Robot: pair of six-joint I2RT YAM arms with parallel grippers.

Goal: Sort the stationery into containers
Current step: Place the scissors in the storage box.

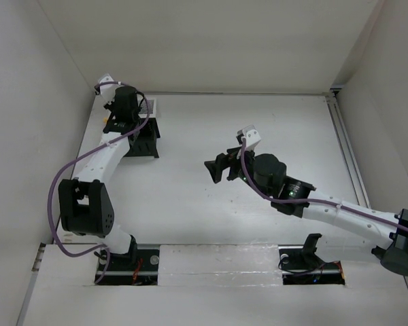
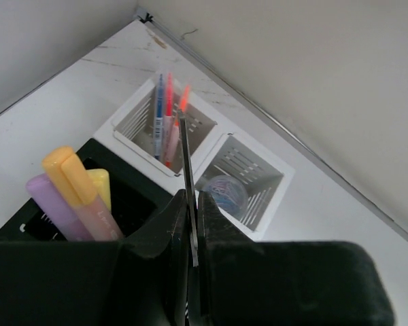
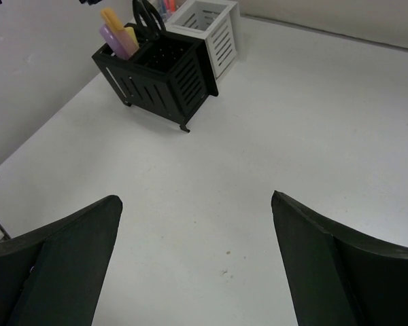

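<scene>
Left end effector (image 2: 190, 234): shut tight on the scissors (image 2: 188, 159), thin blade pinched between the fingers (image 2: 156, 238) and running out past them. Hanging over the two organisers at the far left of the desk (image 3: 292, 122). Handles-down, blade-up looks deliberate, so as to drop loops-first into a slot with the blade left on top.

Black organiser (image 3: 156, 88): nearer of the pair, touching the white organiser (image 3: 217, 34) behind it. Grouped by type already:
- markers (image 2: 68, 183) (yellow, purple) upright in one black compartment; perforated floor showing in the other
- pens (image 2: 162, 115) upright in one white compartment
- round greyish piece (image 2: 224, 192) on the floor of the other white compartment

From the right wrist view, scissor loops just above the black organiser's far edge. Can't tell which compartment lies under the loops. Best guess: the free black one, as the only slot with room.

Right end effector (image 3: 197, 231): jaws wide apart, holding nothing, parked mid-desk well clear of the organisers, presumably to keep out of the left arm's way.

No loose stationery visible on the desk, so likely the last item.
</scene>
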